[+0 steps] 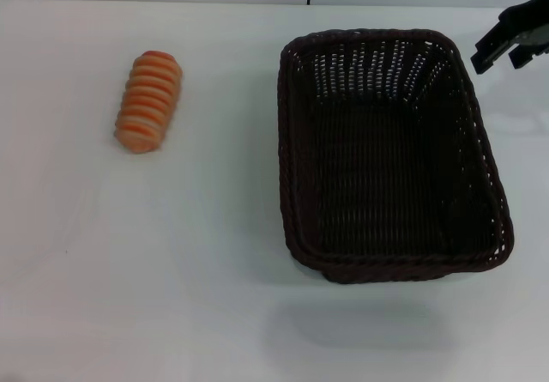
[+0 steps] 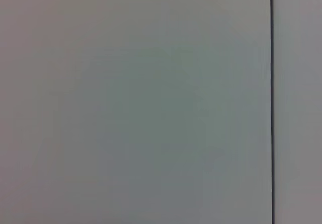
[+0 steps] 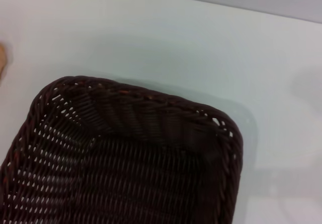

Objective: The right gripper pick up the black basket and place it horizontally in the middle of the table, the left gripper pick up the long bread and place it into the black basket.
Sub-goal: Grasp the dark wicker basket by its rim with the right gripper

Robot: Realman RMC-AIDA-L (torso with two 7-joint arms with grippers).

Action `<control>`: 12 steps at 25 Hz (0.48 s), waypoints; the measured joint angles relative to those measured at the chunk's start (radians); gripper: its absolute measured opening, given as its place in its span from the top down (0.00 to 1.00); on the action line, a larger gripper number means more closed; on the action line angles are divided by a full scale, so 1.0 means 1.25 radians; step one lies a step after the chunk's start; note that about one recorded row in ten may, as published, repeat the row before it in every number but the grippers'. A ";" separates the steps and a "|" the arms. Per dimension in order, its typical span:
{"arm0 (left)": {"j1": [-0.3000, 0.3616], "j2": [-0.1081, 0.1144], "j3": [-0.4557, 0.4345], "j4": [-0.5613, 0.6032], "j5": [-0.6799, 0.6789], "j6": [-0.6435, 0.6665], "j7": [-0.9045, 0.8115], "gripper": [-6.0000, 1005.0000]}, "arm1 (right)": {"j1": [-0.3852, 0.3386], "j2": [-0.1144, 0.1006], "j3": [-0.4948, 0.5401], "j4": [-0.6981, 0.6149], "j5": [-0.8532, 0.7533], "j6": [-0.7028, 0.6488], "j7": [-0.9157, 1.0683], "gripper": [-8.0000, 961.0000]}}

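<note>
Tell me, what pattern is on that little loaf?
The long bread is orange with cream crosswise stripes, clearest in the head view.

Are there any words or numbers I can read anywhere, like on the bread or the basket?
None: no words, numbers, labels or signs show in any view.
The long bread has only orange and cream stripes.
The black basket is plain woven wicker.
The table is bare white.
The right gripper, at the basket's far right corner, carries no readable mark.
The left wrist view shows only a blank grey surface.
</note>
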 joint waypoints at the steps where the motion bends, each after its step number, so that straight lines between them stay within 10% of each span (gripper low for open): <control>1: -0.001 0.000 0.000 0.000 0.000 0.001 0.000 0.25 | -0.002 0.003 -0.001 0.003 0.001 -0.001 0.000 0.41; 12: -0.008 0.001 0.004 0.009 0.000 0.012 0.001 0.25 | -0.034 0.034 -0.003 0.032 -0.009 -0.010 -0.002 0.41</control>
